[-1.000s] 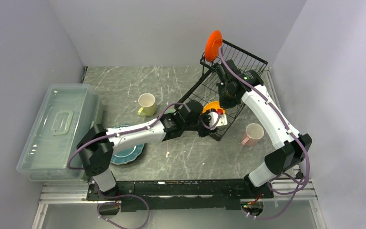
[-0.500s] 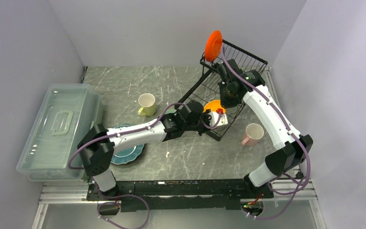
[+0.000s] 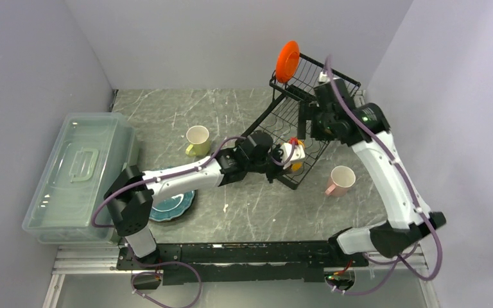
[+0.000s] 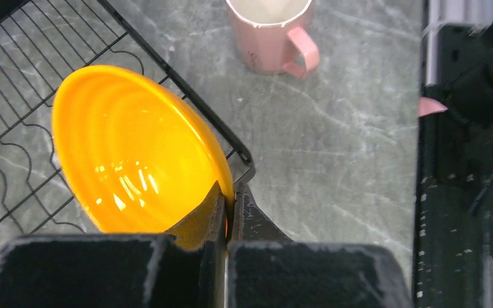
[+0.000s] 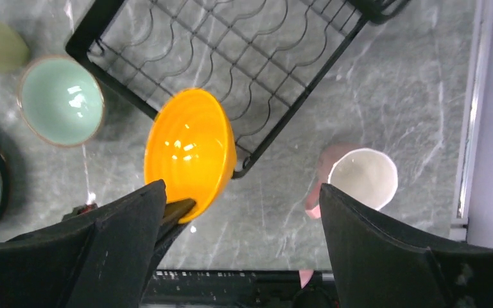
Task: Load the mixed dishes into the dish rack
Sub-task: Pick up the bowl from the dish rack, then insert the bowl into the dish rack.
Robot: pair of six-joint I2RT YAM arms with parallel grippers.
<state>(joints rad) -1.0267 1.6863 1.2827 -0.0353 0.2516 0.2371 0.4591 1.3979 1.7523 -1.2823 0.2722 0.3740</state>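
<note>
The orange-yellow bowl point(image 4: 138, 151) is tipped on its side at the near corner of the black wire dish rack point(image 3: 281, 122). My left gripper point(image 4: 230, 208) is shut on the bowl's rim, one finger inside and one outside. In the right wrist view the bowl point(image 5: 189, 151) lies below my right gripper point(image 5: 241, 215), which hangs open above the rack with nothing in it. A small orange-red plate point(image 3: 287, 61) stands on the rack's far rim. The pink mug point(image 3: 341, 180), pale yellow mug point(image 3: 197, 140), pale green bowl point(image 5: 61, 99) and teal plate point(image 3: 173, 204) sit on the table.
A clear lidded plastic bin point(image 3: 77, 176) stands at the left edge of the table. Grey walls close in on three sides. The pink mug point(image 4: 273, 35) stands just right of the rack's near corner.
My right gripper has opened, let go of the bowl and lifted back to the right. My left gripper has shut on the bowl's rim, and the bowl has tipped on its side.
</note>
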